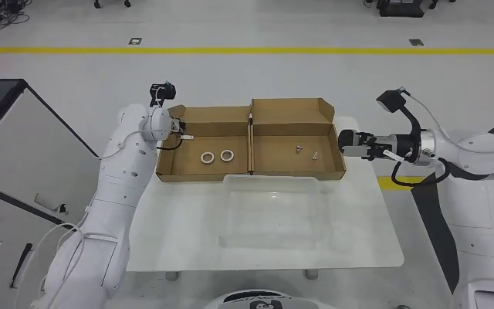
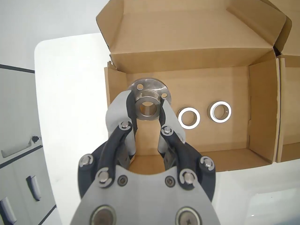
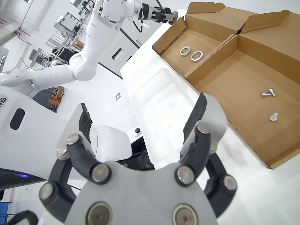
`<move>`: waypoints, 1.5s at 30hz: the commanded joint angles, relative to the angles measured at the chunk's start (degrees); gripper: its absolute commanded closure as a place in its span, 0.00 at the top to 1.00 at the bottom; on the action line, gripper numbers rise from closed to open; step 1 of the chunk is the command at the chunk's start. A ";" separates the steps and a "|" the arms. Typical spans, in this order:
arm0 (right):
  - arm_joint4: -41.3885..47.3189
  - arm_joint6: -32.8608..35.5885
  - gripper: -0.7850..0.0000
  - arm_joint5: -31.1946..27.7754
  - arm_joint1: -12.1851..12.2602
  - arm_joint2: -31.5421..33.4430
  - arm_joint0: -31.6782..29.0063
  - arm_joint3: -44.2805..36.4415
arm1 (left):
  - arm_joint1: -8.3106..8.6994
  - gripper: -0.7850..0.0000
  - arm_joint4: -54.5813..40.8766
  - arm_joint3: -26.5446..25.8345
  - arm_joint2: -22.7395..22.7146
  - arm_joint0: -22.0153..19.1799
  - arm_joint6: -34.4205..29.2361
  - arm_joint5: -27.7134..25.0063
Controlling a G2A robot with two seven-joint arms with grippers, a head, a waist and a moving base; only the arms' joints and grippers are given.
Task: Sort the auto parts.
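Observation:
My left gripper (image 2: 146, 108) is shut on a metal flanged bushing (image 2: 150, 94), held above the left end of the left cardboard box (image 1: 174, 166). In the top view this gripper (image 1: 180, 133) hangs over the box's left wall. Two metal rings (image 2: 189, 117) (image 2: 220, 111) lie flat on that box's floor, also seen as rings (image 1: 208, 157) (image 1: 227, 155) in the top view. The right cardboard box (image 1: 266, 164) holds bolts (image 3: 268, 93) (image 3: 273, 116). My right gripper (image 3: 144, 115) is open with nothing between its fingers, and sits at the right box's outer end (image 1: 345, 144).
A clear plastic tray (image 1: 231, 235) stands in front of the two boxes on the white table (image 1: 370, 232). The box flaps stand upright along the far side. A grey cabinet (image 2: 16, 141) stands beside the table's left edge.

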 commanded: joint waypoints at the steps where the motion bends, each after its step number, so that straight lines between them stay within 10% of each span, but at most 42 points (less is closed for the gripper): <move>1: 0.00 0.00 1.00 0.00 0.00 0.00 0.00 0.00 | 0.01 0.00 -0.01 -0.04 -0.04 0.03 0.01 0.03; 44: 0.00 0.00 1.00 0.00 0.00 0.00 0.00 0.00 | -5.09 0.00 -2.62 28.34 12.75 -9.96 -0.50 -5.76; 45: 0.00 0.00 1.00 0.00 0.00 0.00 0.00 0.00 | -5.22 0.12 -2.70 28.86 12.95 -10.21 -0.36 -5.92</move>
